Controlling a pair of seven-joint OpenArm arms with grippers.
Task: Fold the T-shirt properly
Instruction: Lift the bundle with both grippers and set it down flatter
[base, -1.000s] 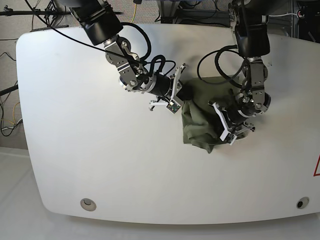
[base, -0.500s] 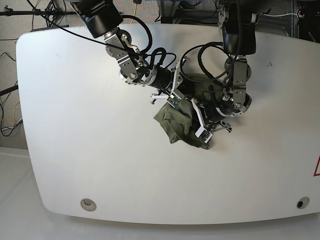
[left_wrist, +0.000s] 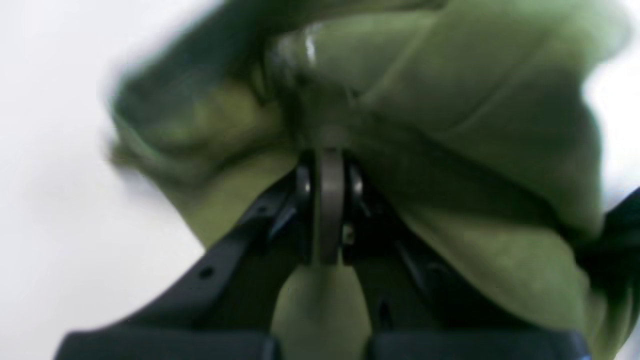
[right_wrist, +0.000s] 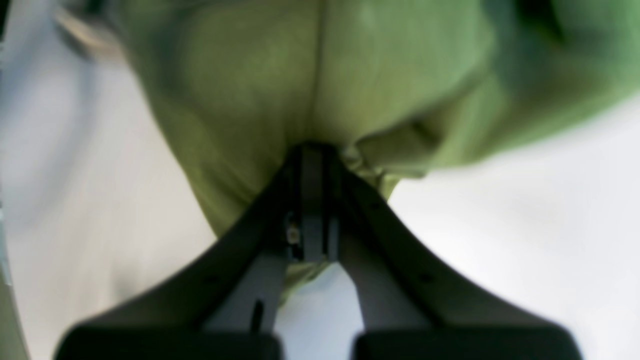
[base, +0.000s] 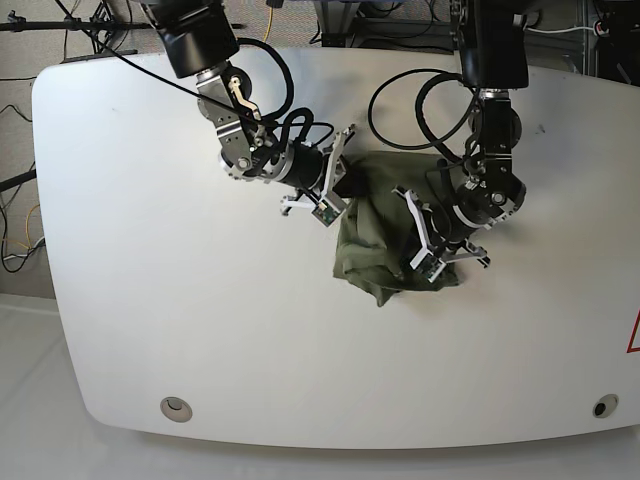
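Two claws, both pinching one T-shirt (base: 375, 240): well back from the table's front edge, the olive bundle hangs crumpled between them, its lower folds resting mid-table (base: 150, 300); left gripper (left_wrist: 327, 165), jaws pressed together on bunched cloth; right gripper (right_wrist: 312, 160), likewise closed on a fold near a seam. Step judged: lifting and spreading the garment, not yet folded; next move calls for opening the right gripper before any fold
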